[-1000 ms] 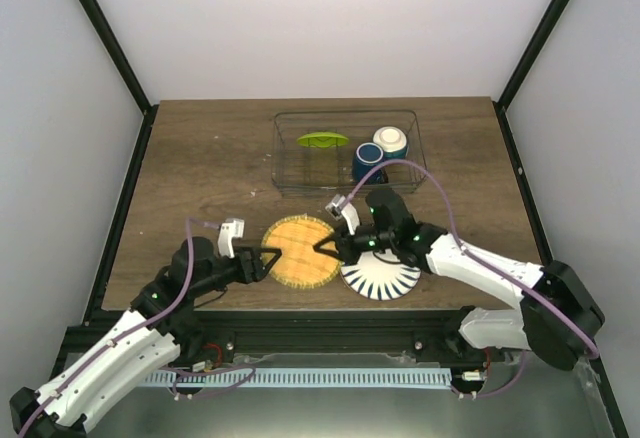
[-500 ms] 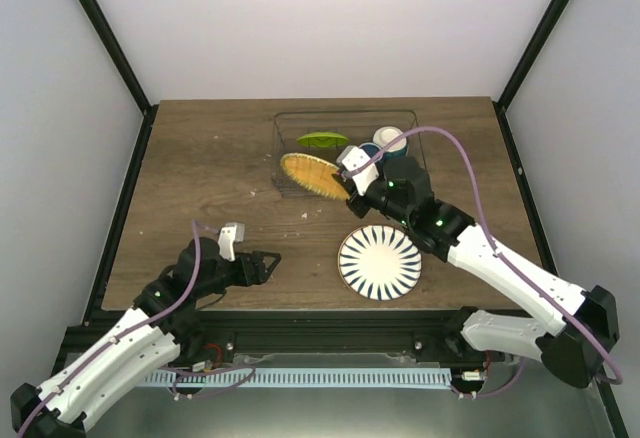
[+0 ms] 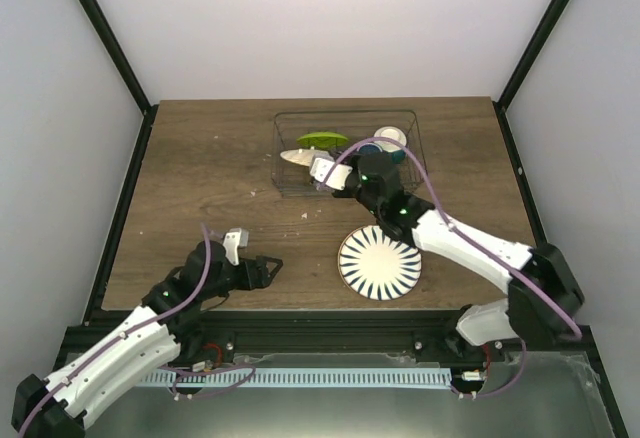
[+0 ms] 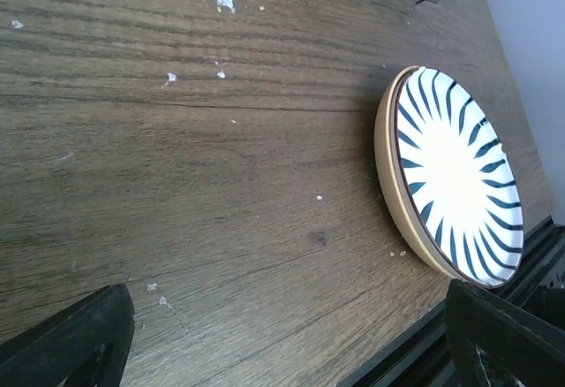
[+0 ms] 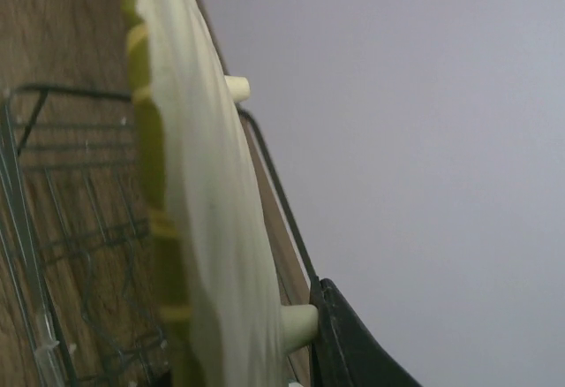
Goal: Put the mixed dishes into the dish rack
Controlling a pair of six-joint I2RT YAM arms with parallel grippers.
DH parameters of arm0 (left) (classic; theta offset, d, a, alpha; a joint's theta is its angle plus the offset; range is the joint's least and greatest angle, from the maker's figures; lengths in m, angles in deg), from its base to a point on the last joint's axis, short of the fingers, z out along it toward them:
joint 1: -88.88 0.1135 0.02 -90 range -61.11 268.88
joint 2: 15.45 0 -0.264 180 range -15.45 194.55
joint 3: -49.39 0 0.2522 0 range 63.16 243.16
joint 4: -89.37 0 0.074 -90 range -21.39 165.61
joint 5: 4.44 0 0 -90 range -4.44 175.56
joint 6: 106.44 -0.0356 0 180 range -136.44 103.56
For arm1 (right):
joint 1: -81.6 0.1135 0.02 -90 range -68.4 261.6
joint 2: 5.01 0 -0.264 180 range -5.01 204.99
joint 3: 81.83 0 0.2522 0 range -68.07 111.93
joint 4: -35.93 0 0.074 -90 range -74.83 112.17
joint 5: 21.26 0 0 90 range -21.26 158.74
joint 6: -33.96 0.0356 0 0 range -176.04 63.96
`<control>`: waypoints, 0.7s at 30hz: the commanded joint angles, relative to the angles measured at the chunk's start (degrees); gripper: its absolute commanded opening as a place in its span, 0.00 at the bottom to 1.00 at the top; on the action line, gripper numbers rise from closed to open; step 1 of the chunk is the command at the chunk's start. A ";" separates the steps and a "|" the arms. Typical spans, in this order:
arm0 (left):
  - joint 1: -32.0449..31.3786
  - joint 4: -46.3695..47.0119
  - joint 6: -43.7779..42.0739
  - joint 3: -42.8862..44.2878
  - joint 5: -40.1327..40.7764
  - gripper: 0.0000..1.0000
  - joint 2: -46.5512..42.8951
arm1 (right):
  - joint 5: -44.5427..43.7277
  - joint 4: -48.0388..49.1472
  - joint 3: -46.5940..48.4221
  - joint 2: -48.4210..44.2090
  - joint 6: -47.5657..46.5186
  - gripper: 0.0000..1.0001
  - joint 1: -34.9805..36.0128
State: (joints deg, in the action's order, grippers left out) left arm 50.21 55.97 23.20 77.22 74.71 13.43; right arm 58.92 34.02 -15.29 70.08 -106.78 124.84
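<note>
bowl (image 3: 391, 138) in dish rack (image 3: 345, 113), striped plate (image 3: 379, 262) flat on table (image 3: 200, 178) | right gripper (image 3: 314, 164) pinches yellowish plate (image 3: 297, 156) above it | left gripper (image 3: 268, 266) spread, empty

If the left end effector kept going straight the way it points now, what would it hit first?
Probably the striped plate, flat on the table ahead. The open left end effector points roughly toward it; only bare wood lies between.

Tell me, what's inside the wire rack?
A green dish, a white bowl, and a yellowish plate gripped by the right pincer. The arm covers most of the blue mug.
</note>
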 commanded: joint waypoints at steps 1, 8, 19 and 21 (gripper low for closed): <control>-0.23 3.85 -0.23 -1.98 -1.16 0.97 0.61 | -3.53 0.09 6.92 6.42 -11.36 0.01 -0.71; -0.16 8.08 0.72 -4.22 -2.54 0.98 2.23 | -6.06 2.19 10.06 13.59 -19.10 0.01 -2.58; -0.16 12.07 0.23 -4.64 -2.82 0.98 6.67 | -4.72 2.74 13.77 19.86 -23.18 0.01 -4.89; -0.11 12.93 0.21 -4.75 -3.08 0.98 7.53 | -4.34 2.76 14.28 20.84 -22.90 0.01 -5.08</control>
State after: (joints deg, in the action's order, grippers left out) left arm 50.21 65.35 23.77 73.33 72.61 19.75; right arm 54.24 33.39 -4.80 89.69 -128.44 120.38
